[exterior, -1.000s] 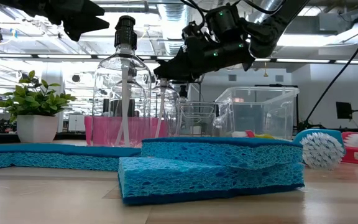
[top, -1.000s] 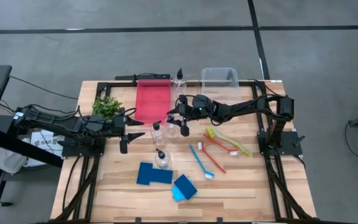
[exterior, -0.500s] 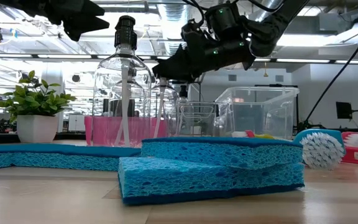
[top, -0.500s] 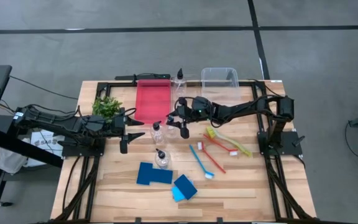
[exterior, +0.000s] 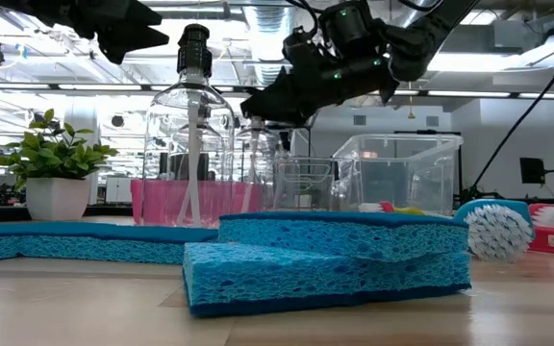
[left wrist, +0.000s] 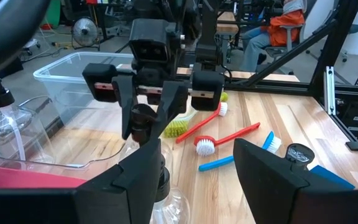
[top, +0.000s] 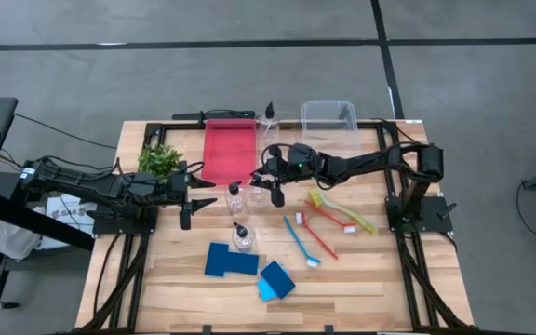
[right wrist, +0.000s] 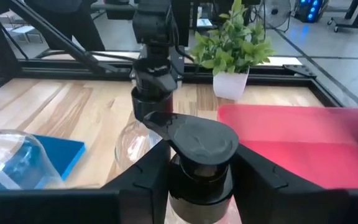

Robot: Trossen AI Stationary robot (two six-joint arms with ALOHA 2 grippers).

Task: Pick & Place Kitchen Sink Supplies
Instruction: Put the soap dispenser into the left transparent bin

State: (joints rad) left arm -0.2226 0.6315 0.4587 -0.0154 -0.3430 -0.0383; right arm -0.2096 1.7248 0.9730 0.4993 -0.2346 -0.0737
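Observation:
My right gripper [top: 266, 184] is at mid-table, shut on a small clear bottle with a black pump top [right wrist: 201, 155], just in front of the red bin. My left gripper [top: 194, 200] hangs open at the table's left, next to another bottle [top: 234, 196], whose pump shows by one finger [left wrist: 159, 182]. A third bottle [top: 241, 238] stands nearer, and one more [top: 269, 115] stands at the far edge. The dark blue sponge [top: 230, 261] and the light one [top: 275, 279] lie flat near the front. Blue [top: 301, 241], red [top: 323, 234] and yellow-green [top: 343, 210] brushes lie to the right. My right gripper pinches the bottle at the black collar under its pump head [right wrist: 199, 177], one finger [right wrist: 143, 182] on each side. The fingers come slanting down from the table's right. The bottle hangs upright below them [left wrist: 143, 121]; I cannot tell whether its base is on the table.
The red bin [top: 226, 149] and the clear bin [top: 329, 115] sit at the far edge. A small leafy plant [top: 159, 160] stands by my left arm. Bare wood lies along the near edge and in the right front corner.
My right gripper has shifted slightly toward the far left, still shut around the pump top. The left arm has kept still.

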